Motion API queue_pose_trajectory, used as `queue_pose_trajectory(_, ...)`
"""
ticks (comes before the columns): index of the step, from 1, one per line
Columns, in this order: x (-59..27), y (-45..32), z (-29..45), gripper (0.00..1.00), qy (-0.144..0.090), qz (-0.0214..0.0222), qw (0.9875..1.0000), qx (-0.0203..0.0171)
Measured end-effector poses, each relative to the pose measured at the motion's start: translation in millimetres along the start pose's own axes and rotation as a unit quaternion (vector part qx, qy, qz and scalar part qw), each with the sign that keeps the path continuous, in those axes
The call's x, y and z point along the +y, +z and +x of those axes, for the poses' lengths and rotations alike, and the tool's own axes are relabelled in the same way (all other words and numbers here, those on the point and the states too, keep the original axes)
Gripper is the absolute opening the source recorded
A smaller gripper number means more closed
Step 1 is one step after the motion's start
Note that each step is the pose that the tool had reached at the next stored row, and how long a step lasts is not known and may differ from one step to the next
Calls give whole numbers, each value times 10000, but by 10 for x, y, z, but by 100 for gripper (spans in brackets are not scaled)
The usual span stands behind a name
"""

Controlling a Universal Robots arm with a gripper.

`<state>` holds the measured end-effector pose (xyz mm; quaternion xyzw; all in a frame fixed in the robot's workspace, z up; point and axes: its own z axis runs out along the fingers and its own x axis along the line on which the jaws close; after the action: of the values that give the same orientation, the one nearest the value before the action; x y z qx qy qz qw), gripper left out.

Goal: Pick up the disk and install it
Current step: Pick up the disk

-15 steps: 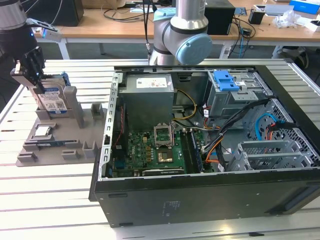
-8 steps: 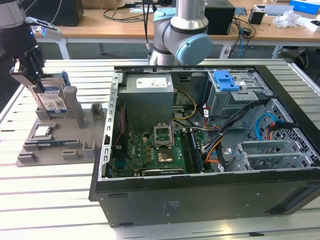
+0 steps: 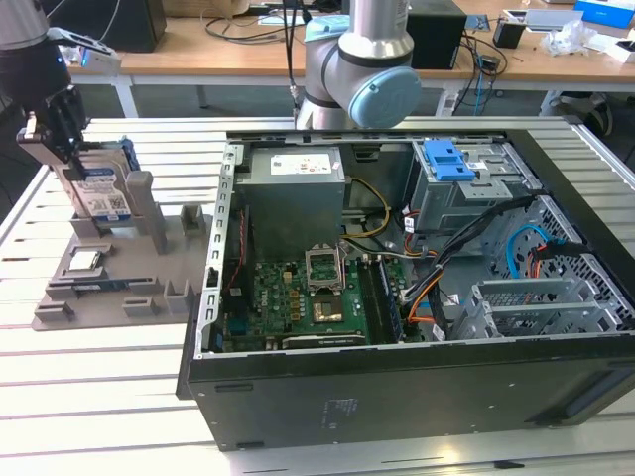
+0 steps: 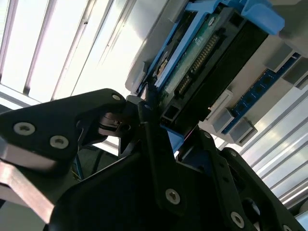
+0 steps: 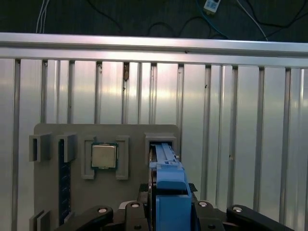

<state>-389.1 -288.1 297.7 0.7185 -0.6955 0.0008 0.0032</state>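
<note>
Closest to the lens in the first wrist view: the black gripper (image 5: 169, 195), clamped from both sides on the blue frame of the disk (image 5: 168, 171), as far as can be judged. Same hold visible in the second wrist view, with one finger (image 4: 150, 113) tight against the connector end. Disk upright on its edge, in a slot at one end of the grey holder (image 5: 77, 192). Not yet out of that slot, judging by the exterior view: lower edge down among the holder's posts, at the exterior view's far left. Beside it on the holder, a small square chip (image 5: 104, 156) in its own pocket and a dark blue memory strip (image 5: 62, 187) in a groove, neither of them touched by the gripper.

Toward the exterior view's right, on the same slatted counter (image 3: 99, 397), an open computer case (image 3: 397, 387): side panel off, circuit board, cables and a grey power box (image 3: 293, 183) on show. In its far corner, a metal drive cage (image 3: 476, 188) topped by a blue frame (image 3: 446, 159). Probably the home for the disk, though not certain. Well apart from the gripper.

As a judgement of progress: reach and grasp done, or as good as done. Lifting free, carrying across and seating inside the case all left. Nothing of the installing done so far, with the disk outside the case.
</note>
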Motion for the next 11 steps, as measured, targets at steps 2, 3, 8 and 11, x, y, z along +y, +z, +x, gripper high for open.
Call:
queue_pose_trajectory(2, 1, -245, 2, 37, -1, 0, 10000, 0)
queue_pose_trajectory(3, 1, -398, 2, 37, 0, 0, 10000, 0)
queue_pose_trajectory(8, 2, -605, 4, 37, 0, 0, 10000, 0)
queue_pose_trajectory(11, 2, -636, 4, 37, 0, 0, 10000, 0)
